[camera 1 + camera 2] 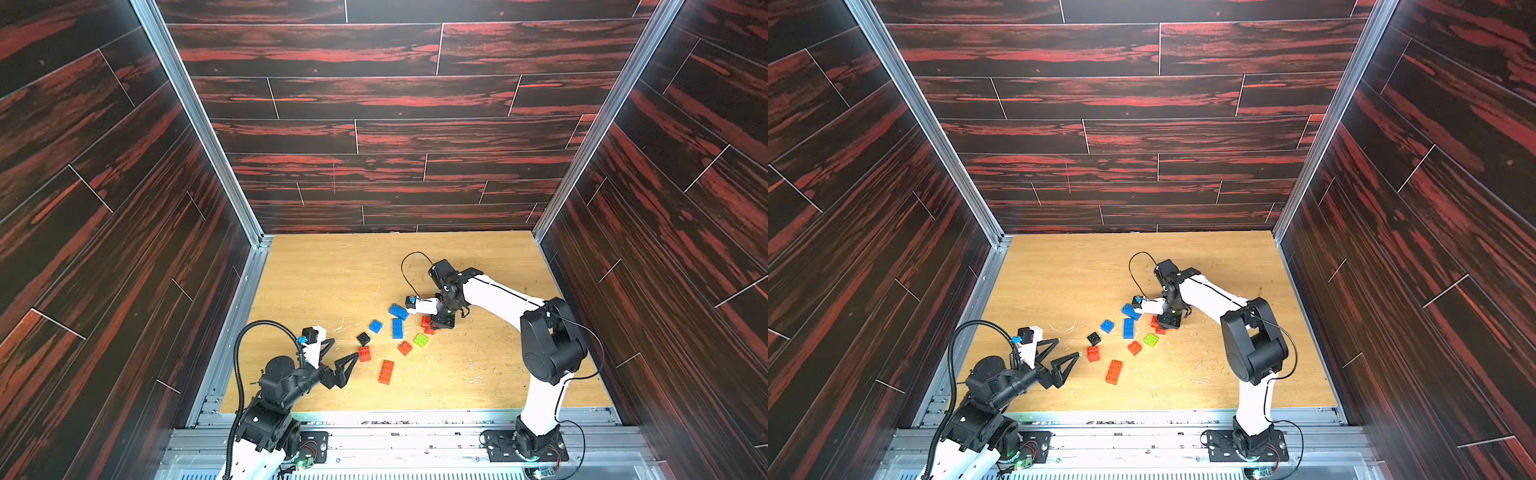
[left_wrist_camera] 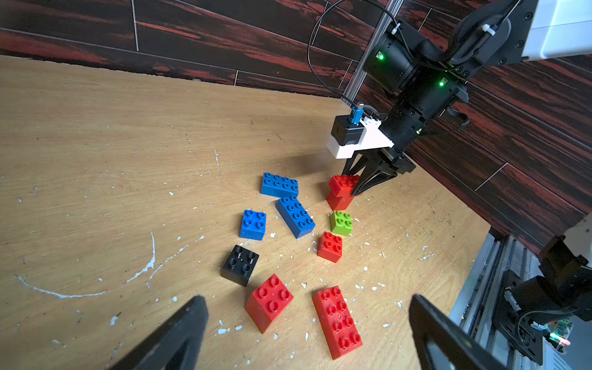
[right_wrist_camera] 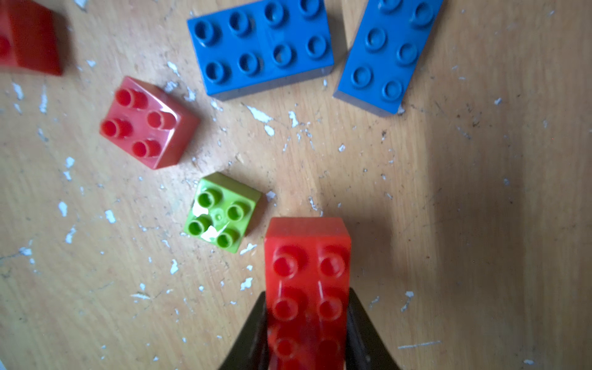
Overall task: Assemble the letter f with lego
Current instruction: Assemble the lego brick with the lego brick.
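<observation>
Right gripper is pinched narrow on a red brick, whose long axis runs out along the fingers. It's just beside the green brick, blue bricks ahead on the desk. Left gripper wide, empty.

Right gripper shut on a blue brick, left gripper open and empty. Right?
Wrong colour. The right gripper is shut on a red brick, not a blue one; the right wrist view shows it clamped between the jaws. The left gripper is open and empty, as you said.
</observation>
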